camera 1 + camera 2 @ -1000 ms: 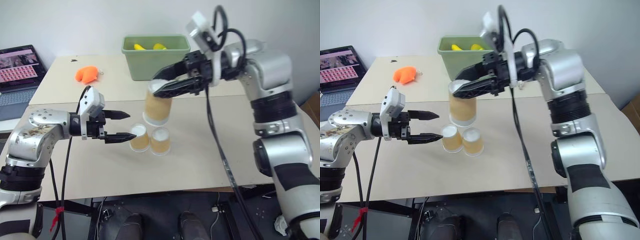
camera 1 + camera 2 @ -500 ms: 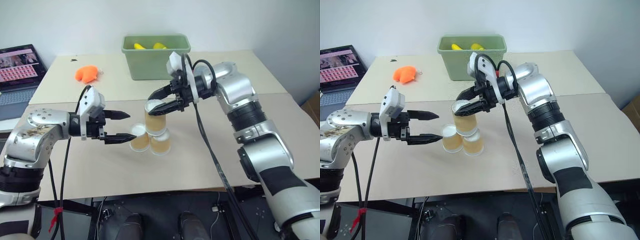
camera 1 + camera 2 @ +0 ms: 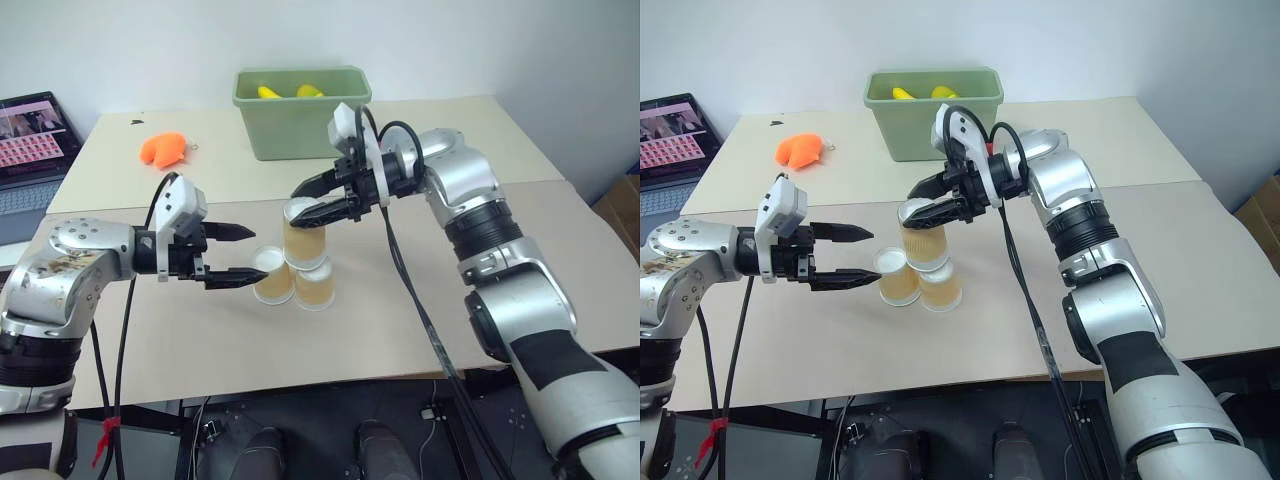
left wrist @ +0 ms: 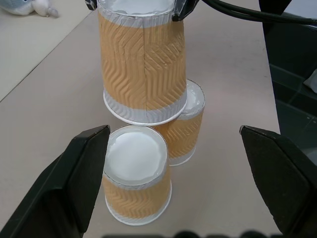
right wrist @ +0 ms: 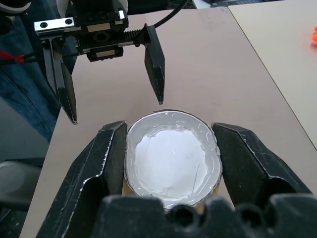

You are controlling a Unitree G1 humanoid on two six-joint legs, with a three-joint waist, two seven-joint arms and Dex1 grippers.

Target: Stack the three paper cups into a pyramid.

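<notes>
Three tan-orange, zigzag-embossed tapered paper cups, white bases up: the right gripper clamps the top one; the spread left gripper flanks the lower pair.

Silver arms with black ribbed joint bands; the left arm looks scuffed. Each wrist carries a white camera block, with black cables looping off. Both grippers have black, tapered fingers
</notes>
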